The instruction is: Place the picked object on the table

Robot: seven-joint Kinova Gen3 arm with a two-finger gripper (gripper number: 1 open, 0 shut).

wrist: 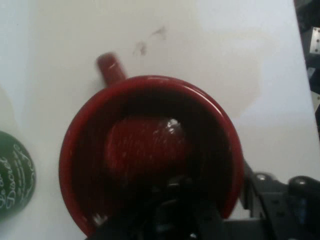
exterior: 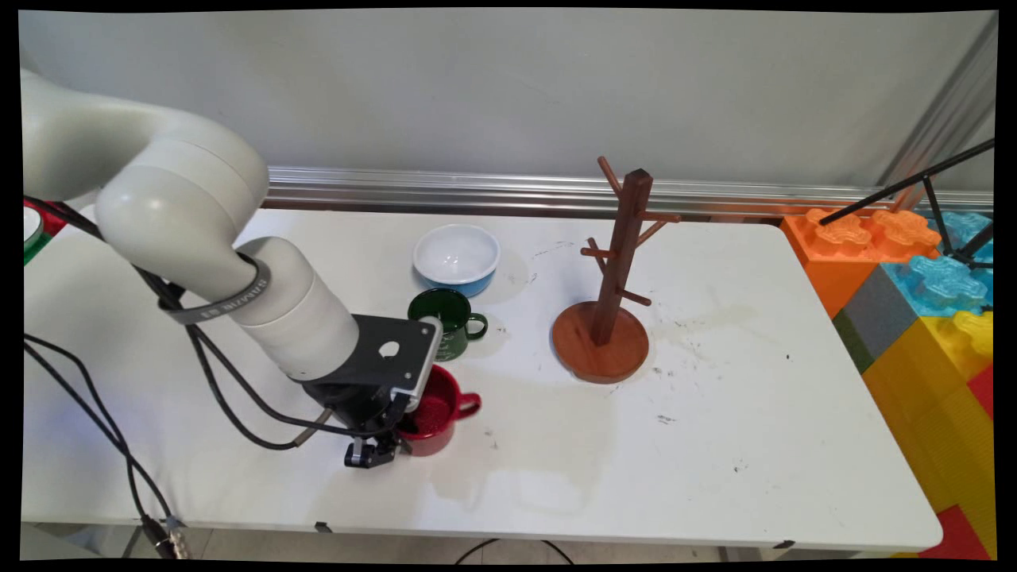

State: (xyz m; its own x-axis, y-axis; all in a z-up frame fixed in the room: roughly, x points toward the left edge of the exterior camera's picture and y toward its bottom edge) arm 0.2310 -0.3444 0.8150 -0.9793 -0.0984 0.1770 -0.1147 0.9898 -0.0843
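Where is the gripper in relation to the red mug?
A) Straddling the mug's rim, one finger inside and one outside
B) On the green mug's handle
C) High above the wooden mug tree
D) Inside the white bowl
A: in the hand view, the gripper straddles the red mug's rim, one finger inside, the other outside.

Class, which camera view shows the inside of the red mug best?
The hand view: it looks straight down into the red mug, showing its speckled bottom. In the main view the mug is seen from the side, partly hidden by the arm.

The end effector (exterior: 380,445) straddles the red mug's (exterior: 435,413) rim, just near of a green mug (exterior: 450,318).
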